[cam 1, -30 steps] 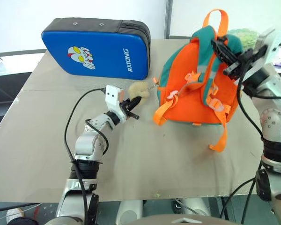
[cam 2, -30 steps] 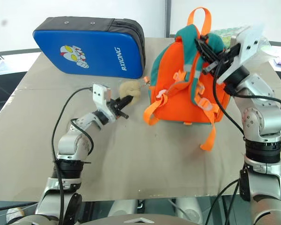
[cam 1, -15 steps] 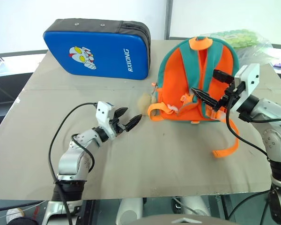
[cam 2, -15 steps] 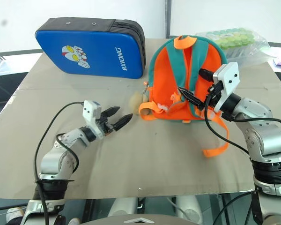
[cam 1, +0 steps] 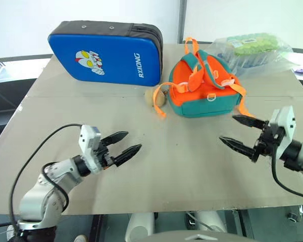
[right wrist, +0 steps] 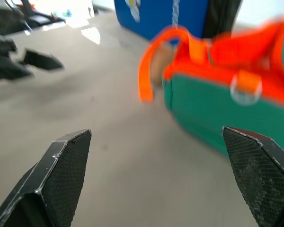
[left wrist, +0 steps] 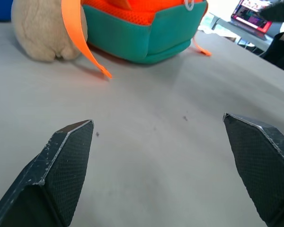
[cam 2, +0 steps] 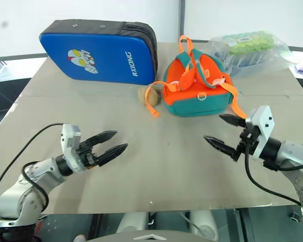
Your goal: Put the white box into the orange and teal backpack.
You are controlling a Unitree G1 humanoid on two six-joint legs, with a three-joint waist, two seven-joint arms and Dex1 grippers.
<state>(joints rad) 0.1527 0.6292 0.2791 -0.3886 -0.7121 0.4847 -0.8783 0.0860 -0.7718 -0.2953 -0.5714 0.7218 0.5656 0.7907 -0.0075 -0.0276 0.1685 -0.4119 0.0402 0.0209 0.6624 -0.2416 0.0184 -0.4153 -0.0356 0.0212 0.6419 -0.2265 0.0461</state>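
The orange and teal backpack [cam 1: 204, 93] lies flat at the back middle of the table, straps on top, its tan plush head [cam 1: 155, 97] resting at its left side. The white box is hidden or out of view. My left gripper [cam 1: 133, 140] hovers open over the near left of the table, pointing toward the backpack, well short of it and holding nothing. My right gripper [cam 1: 228, 128] is open and holds nothing at the near right, pointing left. In the left wrist view the backpack [left wrist: 146, 33] lies far beyond the spread fingers. The right wrist view has the backpack [right wrist: 217, 99] ahead.
A big blue padded case [cam 1: 106, 50] with a cartoon print stands at the back left. A clear plastic bag of green items [cam 1: 252, 48] lies at the back right, behind the backpack. Bare grey tabletop [cam 1: 182, 166] stretches between my grippers.
Both grippers opened and drew back toward the near edge. The left let go of the plush head, the right of the backpack's top, and the backpack dropped from upright to flat.
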